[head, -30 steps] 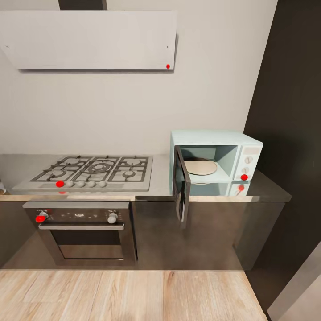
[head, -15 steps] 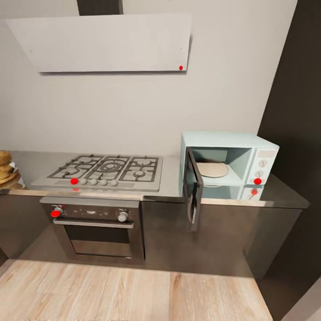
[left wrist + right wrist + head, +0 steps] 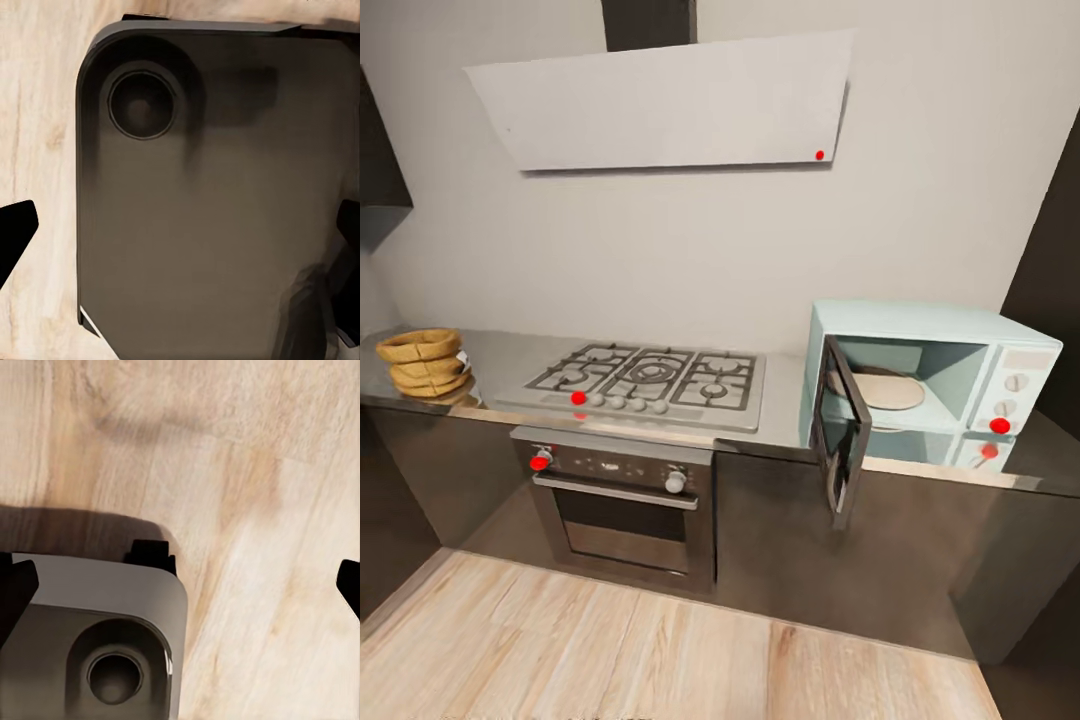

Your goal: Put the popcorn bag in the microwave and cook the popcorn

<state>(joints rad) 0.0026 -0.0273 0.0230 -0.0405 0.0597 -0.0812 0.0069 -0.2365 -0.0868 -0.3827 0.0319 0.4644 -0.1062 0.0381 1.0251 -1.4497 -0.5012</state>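
Along the far wall runs the countertop (image 3: 780, 400), and the worry is plain: the microwave (image 3: 930, 380) door (image 3: 840, 440) hangs out over the cabinets, so my base could clip it on a close pass. Far along to my left sits the popcorn bag (image 3: 425, 360), well apart from the microwave, with the gas hob (image 3: 650, 385) between. My wrists look down at wood floor (image 3: 262, 472); both grippers' dark fingertips (image 3: 15, 232) sit wide, nothing between them, the bag nowhere near.

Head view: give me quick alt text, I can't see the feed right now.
A mint microwave stands on the countertop at right, door open and turntable bare. The tan popcorn bag sits at the far left, beyond the gas hob and the oven below it.
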